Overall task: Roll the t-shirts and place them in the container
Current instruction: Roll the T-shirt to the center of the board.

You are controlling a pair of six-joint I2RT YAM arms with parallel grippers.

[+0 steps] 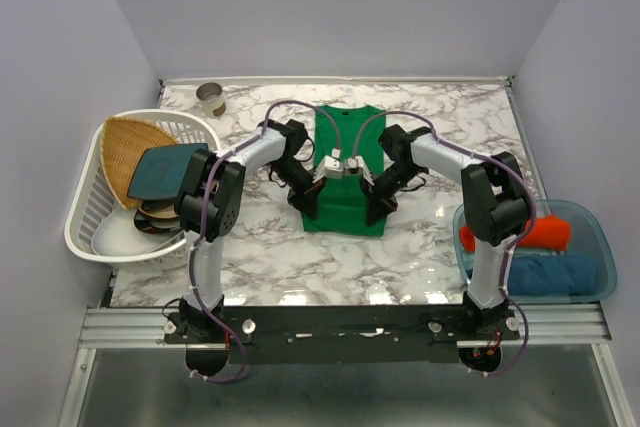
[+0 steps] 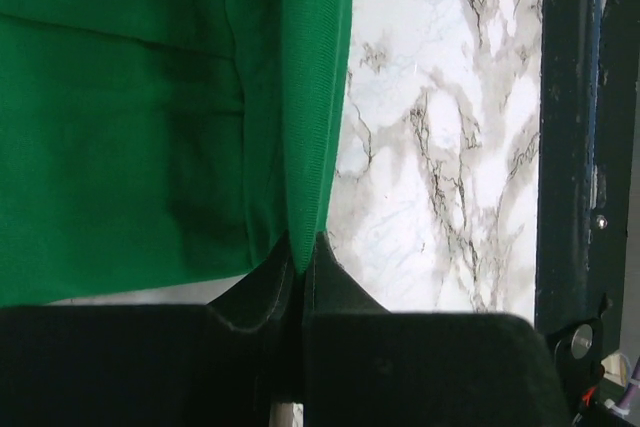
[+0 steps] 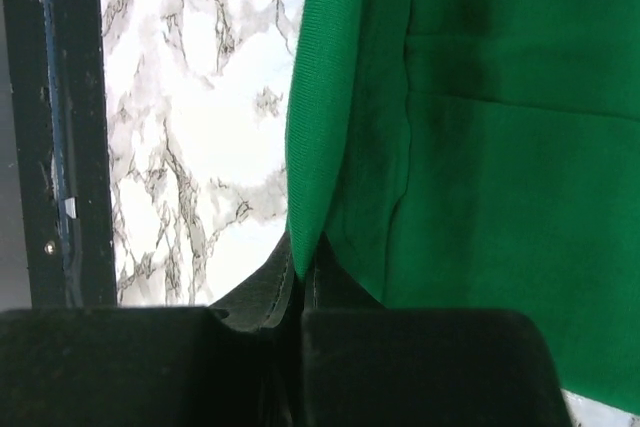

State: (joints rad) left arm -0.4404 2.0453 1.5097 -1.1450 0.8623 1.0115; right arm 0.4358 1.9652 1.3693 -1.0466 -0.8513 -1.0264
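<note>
A bright green t-shirt (image 1: 345, 209) lies folded into a long strip on the marble table, running from the far middle toward me. My left gripper (image 1: 309, 207) is shut on its near left corner, and in the left wrist view the green hem (image 2: 310, 127) is pinched between the black jaws. My right gripper (image 1: 377, 211) is shut on the near right corner, with the hem (image 3: 320, 147) pinched in the right wrist view. An orange-red roll (image 1: 545, 232) and a blue roll (image 1: 545, 275) lie in the bin at the right.
A clear blue bin (image 1: 598, 237) holds the rolls at the table's right edge. A white basket (image 1: 85, 207) at the left holds a wicker tray, a dark teal plate (image 1: 160, 169) and dishes. A small cup (image 1: 210, 99) stands at the far left.
</note>
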